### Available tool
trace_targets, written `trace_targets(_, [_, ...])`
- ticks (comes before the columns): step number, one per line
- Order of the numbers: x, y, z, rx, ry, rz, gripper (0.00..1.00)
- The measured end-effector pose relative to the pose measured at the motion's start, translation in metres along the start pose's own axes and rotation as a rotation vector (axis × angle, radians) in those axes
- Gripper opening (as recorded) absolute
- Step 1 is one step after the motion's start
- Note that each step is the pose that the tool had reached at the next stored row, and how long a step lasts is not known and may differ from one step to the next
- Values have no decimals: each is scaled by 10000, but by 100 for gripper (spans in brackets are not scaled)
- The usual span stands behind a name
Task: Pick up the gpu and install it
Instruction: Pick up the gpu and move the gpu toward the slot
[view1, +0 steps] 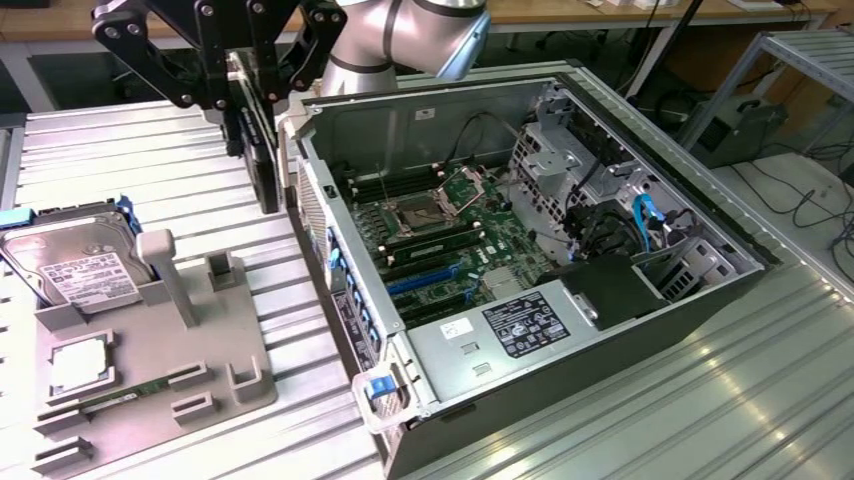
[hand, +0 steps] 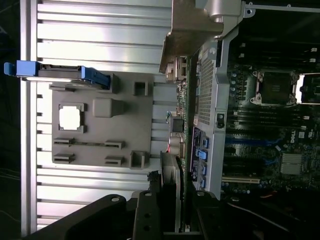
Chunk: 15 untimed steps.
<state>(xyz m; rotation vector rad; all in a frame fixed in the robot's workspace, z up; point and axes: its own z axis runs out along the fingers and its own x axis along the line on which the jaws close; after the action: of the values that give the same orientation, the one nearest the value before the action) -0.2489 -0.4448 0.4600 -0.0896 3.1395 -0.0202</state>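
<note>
Exterior view first. The ribbed metal bench (view1: 147, 140) carries everything, and the biggest thing on it is the open computer case (view1: 400, 125), lying on its side so you look straight down at the motherboard (view1: 447, 235). The grey arm (view1: 400, 35) comes in behind the case's far wall.

On the exterior view's left sits a grey holder tray (view1: 167, 385). The silver hard drive (view1: 74, 270) leans in its back corner, with a square processor chip (view1: 83, 362) and the slim green memory stick (view1: 127, 393) lying nearer the front.

The gpu (view1: 264, 150) is up in the air and turned edge-on, hanging vertically just outside the case wall on the tray side. That puts it between the tray and the case. It isn't in any slot on the board yet. The pincer (view1: 250, 98) is clamped on the card's top part, with black fingers on either face.

The wrist view looks down along the card. Its pale metal bracket (hand: 192, 35) is at the far end, right beside the outside of the case's perforated wall (hand: 206, 95), and the tray is off to the other side.
</note>
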Motion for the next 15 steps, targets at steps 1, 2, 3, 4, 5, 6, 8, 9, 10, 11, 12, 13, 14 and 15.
trace_targets(1, [-12, -1, 0, 0, 0, 0, 28])
trace_targets(2, [-22, -1, 0, 0, 1, 0, 28])
trace_targets(3, [-31, -2, 0, 0, 0, 0, 28])
trace_targets(4, [-43, -2, 1, 0, 0, 0, 28])
trace_targets(5, [-53, -3, 1, 0, 0, 0, 28])
trace_targets(6, [-64, -4, 1, 0, 0, 0, 28])
trace_targets(8, [-89, -5, 1, 0, 1, 0, 28])
trace_targets(9, [-104, -6, 2, 0, 0, 0, 28])
trace_targets(10, [-115, -6, 2, 0, 0, 0, 28])
trace_targets(11, [-125, -7, 1, 1, 1, 0, 28])
trace_targets(12, [-146, -8, 2, -1, 0, 0, 28])
trace_targets(13, [-165, -9, 2, 0, 0, 0, 28])
trace_targets(14, [-186, -10, 2, 1, 1, 0, 28])
trace_targets(15, [-199, -11, 3, 0, 0, 0, 28])
